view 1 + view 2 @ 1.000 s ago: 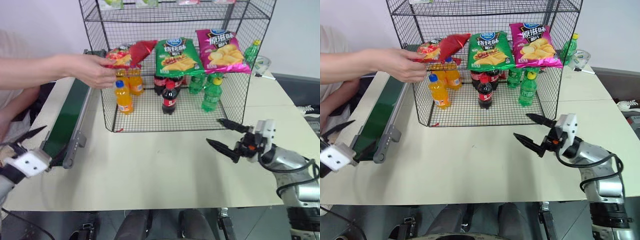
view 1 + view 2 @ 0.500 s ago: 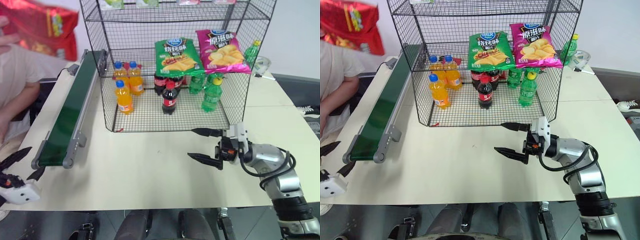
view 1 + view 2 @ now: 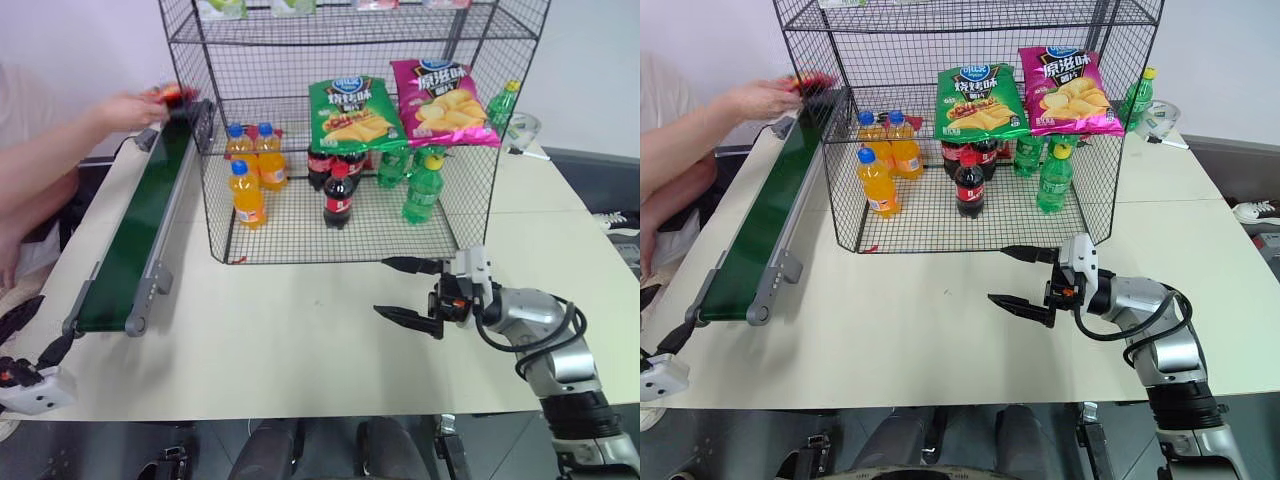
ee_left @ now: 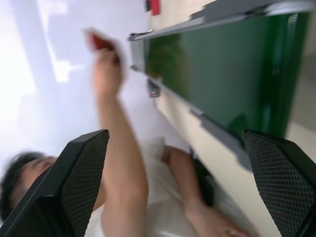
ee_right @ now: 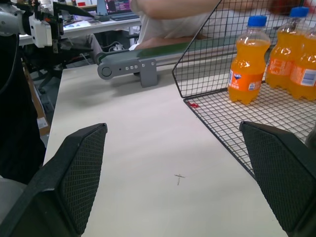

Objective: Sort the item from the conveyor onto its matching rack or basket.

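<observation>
Two open claws, nothing held, bag at the far end of the belt
The red crisp bag [image 3: 177, 94] is seen in a person's hand [image 3: 135, 107] at the conveyor's [image 3: 135, 235] far left end, blurred, only a glossy red scrap showing. The left claw [image 3: 28, 345], spread wide, is best kept waiting by the near end; the right claw [image 3: 410, 292], jaws apart, hovers over the worktop [image 3: 300, 340] before the rack [image 3: 350, 130]

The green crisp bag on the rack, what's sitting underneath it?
Dark cola bottles stand on the black wire rack's bottom tier under the green crisp bag. The bag covers the tops of the back ones, so I can't count them.
</observation>
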Robot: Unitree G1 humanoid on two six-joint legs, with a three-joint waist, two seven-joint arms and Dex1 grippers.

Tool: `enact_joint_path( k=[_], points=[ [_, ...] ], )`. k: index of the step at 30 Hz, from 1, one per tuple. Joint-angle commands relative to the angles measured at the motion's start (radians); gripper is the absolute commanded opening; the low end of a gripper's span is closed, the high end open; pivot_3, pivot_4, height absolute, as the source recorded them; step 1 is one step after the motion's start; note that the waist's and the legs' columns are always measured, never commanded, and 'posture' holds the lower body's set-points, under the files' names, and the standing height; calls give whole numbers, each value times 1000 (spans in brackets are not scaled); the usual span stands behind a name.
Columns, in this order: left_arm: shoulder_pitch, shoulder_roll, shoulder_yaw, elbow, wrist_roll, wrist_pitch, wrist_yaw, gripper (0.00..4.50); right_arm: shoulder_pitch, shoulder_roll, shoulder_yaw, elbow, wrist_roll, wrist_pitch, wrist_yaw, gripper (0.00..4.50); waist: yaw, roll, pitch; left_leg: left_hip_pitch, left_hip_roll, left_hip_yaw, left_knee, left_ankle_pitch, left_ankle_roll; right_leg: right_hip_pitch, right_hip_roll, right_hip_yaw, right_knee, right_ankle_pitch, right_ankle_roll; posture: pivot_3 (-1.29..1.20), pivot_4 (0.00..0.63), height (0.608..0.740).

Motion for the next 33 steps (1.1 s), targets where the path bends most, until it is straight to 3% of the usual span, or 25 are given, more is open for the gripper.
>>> enact_joint_path(
  k=[1, 14, 33],
  points=[
    [21, -9, -20, -13, 0, 37, 54, 4482, -9, 5, -16, -8, 6, -16, 2, 4500, 1, 0, 0, 0, 0, 0, 0, 0, 0, 0, 0, 0, 0, 0, 0, 0, 150, 740],
    [1, -26, -150, -41, 13, 128, 155, 4482, -14, 15, -3, -22, 4, -9, 5, 4500, 2, -1, -1, 0, 0, 0, 1, 0, 0, 0, 0, 0, 1, 0, 0, 0, 150, 740],
    [-7, -46, -210, -56, -27, 191, 186, 4482, -28, 23, -2, -5, -9, -19, -2, 4500, 2, -1, -1, 0, 0, 0, 1, 0, 0, 0, 0, 0, 2, 0, 0, 0, 150, 740]
  ],
)
